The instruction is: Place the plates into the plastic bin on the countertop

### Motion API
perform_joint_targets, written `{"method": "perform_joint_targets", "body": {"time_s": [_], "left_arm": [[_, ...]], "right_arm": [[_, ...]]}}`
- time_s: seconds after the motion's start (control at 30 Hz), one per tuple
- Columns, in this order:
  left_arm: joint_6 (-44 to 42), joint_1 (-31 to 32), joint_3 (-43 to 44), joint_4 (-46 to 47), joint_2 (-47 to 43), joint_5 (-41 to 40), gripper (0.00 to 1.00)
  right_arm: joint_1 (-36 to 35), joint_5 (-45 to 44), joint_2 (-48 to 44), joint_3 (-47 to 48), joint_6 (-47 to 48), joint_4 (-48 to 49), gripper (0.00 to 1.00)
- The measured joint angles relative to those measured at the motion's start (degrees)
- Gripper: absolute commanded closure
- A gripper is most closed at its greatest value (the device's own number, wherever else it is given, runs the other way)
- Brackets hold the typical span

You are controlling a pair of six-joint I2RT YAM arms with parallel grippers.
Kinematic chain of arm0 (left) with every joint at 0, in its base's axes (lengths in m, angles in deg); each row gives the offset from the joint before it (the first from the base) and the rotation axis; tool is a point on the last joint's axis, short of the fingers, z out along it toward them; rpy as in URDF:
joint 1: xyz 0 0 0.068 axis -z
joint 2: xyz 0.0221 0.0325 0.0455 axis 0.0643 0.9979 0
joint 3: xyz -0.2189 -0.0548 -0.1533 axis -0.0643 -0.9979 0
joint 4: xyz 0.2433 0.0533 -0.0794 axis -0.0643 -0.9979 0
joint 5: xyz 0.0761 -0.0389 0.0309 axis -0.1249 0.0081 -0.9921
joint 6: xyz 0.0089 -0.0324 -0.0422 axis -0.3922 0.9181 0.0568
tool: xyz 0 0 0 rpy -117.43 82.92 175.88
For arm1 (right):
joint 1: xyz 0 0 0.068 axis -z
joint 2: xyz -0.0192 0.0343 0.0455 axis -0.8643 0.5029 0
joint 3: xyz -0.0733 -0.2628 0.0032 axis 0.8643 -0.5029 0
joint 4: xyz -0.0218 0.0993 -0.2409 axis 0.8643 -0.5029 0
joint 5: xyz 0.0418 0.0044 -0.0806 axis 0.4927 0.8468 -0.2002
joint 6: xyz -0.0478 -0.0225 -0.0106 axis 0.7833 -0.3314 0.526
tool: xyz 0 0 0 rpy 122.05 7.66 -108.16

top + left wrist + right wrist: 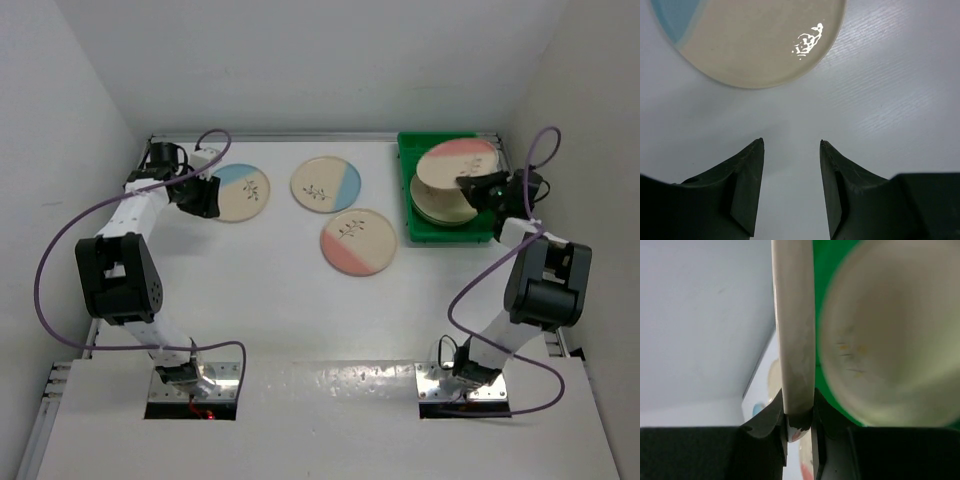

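Now gripping pink-segment plate (450,158) by the rim with right tool (799,427), tilted over the stack (435,208) in the plastic bin (405,190). Calls next for levelling, lowering, then letting go. Holding left tool (791,142) parted just short of blue-segment plate (755,45) on the bench (300,310); likely needs advancing onto its rim.

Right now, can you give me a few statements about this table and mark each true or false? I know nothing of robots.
1. The pink plate lies on the countertop, outside the green bin. True.
2. The right gripper holds nothing. False: it is clamped on the rim of a tilted plate over the bin.
3. The left gripper is open and holds nothing. True.
4. The bin is empty. False: a stack of plates lies in it.
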State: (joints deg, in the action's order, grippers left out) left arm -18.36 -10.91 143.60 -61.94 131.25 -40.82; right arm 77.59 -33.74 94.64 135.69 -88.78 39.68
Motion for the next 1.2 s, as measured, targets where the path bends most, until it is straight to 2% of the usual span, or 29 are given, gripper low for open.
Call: {"method": "perform_joint_targets", "body": {"time_s": [0.1, 0.3, 0.33, 0.4, 0.43, 0.57, 0.63, 0.83, 0.9, 1.0, 1.2], "left_arm": [[0.63, 0.22, 0.02, 0.0, 0.11, -0.11, 0.48], [1.01, 0.5, 0.02, 0.02, 0.11, -0.57, 0.48], [1.01, 0.5, 0.02, 0.07, 0.11, -0.59, 0.48], [1.01, 0.5, 0.02, 0.09, 0.11, -0.63, 0.48], [1.01, 0.5, 0.02, 0.17, 0.11, -0.63, 0.47], [1.01, 0.5, 0.02, 0.28, 0.46, -0.63, 0.47], [1.01, 0.5, 0.02, 0.46, 1.05, -0.63, 0.47], [1.75, 0.5, 2.62, 1.09, 6.82, -1.95, 0.43], [3.04, 0.5, 4.31, 1.81, 9.38, -3.06, 0.41], [5.75, 0.5, 7.56, 3.76, 13.68, -5.64, 0.39], [11.02, 0.5, 13.27, 7.06, 22.18, -10.4, 0.38]], "right_arm": [[2.25, -3.48, 3.76, -0.7, -2.14, -1.44, 1.0], [1.57, -2.84, 6.84, -0.33, -2.58, -3.41, 1.0], [1.49, -2.86, 6.84, 0.02, -2.36, -3.87, 0.91], [1.38, -2.93, 6.84, 0.57, -1.22, -4.96, 0.8], [1.38, -2.95, 6.73, 0.74, -0.48, -5.84, 0.67], [0.48, -5.99, 4.9, 0.74, 3.17, -12.11, 0.49], [-0.17, -8.44, 3.63, 0.74, 5.68, -16.81, 0.44], [-1.4, -13.75, 2.32, 2.78, 11.56, -26.91, 0.39], [-2.16, -16.15, 2.19, 4.68, 13.88, -30.18, 0.32], [-4.22, -22.38, 0.92, 7.67, 18.03, -35.52, 0.28], [-11.45, -32.72, -6.4, 9.49, 25.99, -39.98, 0.28]]}}
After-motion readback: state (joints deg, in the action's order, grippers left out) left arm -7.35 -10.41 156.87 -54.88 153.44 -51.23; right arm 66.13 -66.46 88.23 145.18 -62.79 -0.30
